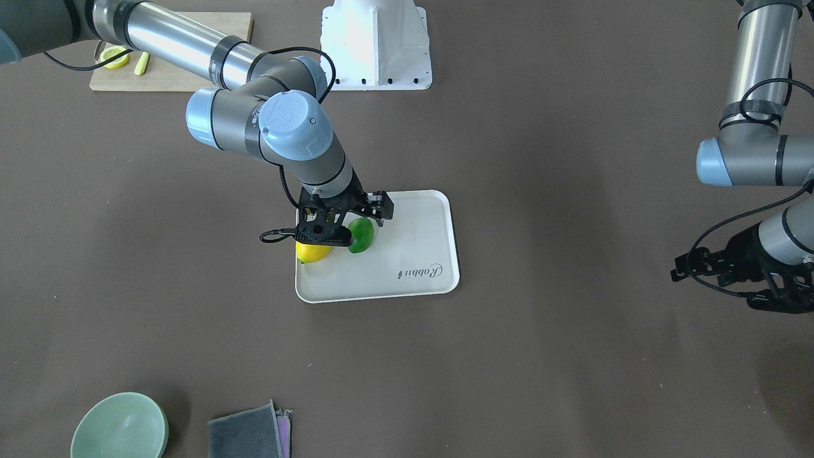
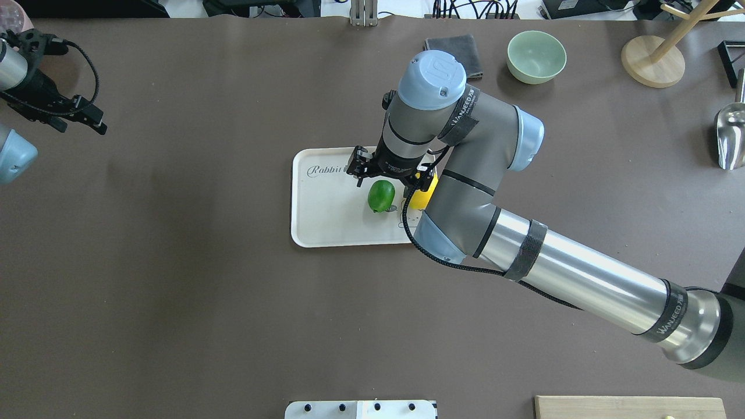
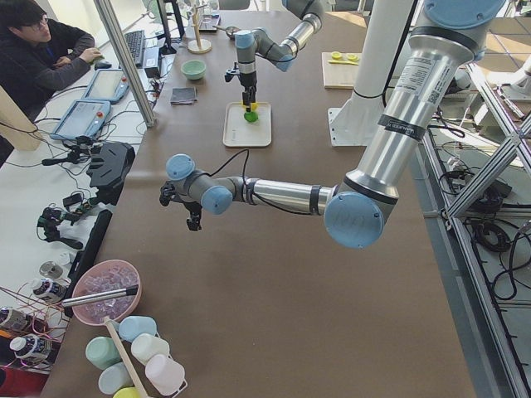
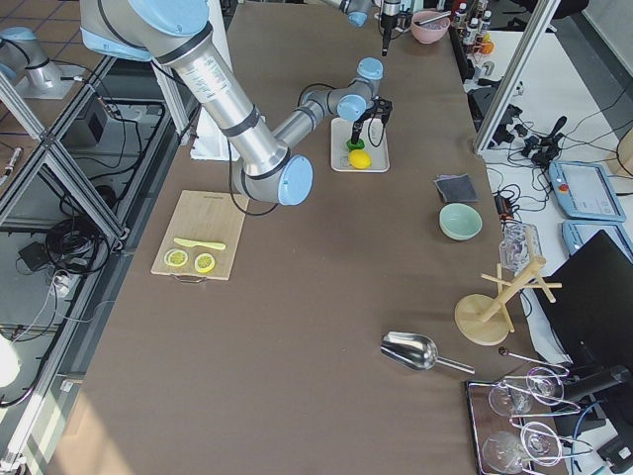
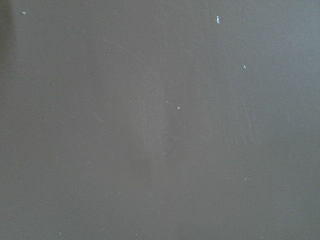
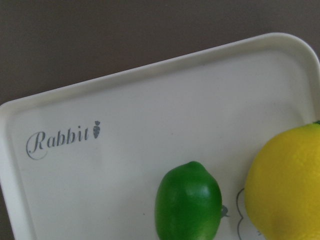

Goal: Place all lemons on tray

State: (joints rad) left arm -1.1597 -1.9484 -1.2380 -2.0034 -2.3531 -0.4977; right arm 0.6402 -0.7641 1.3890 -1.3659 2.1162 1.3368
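The off-white tray (image 1: pixel 407 280) with "Rabbit" script lies at the table's middle. The yellow lemon (image 1: pixel 310 253) and the green lemon (image 1: pixel 361 235) both rest on it, side by side; they also show in the right wrist view, yellow (image 6: pixel 287 185) and green (image 6: pixel 189 207). My right gripper (image 1: pixel 324 240) hangs just above the yellow lemon, partly hiding it. Its jaws look open and hold nothing. My left gripper (image 2: pixel 81 119) hovers over bare table at the far left; it looks open and empty.
A bamboo cutting board (image 1: pixel 191 76) with lemon slices (image 1: pixel 116 57) lies near the robot base (image 1: pixel 375 44). A green bowl (image 1: pixel 119 426) and a grey cloth (image 1: pixel 248 432) sit at the operators' edge. A wooden stand (image 2: pixel 652 61) and a metal scoop (image 2: pixel 730 139) are off to the right.
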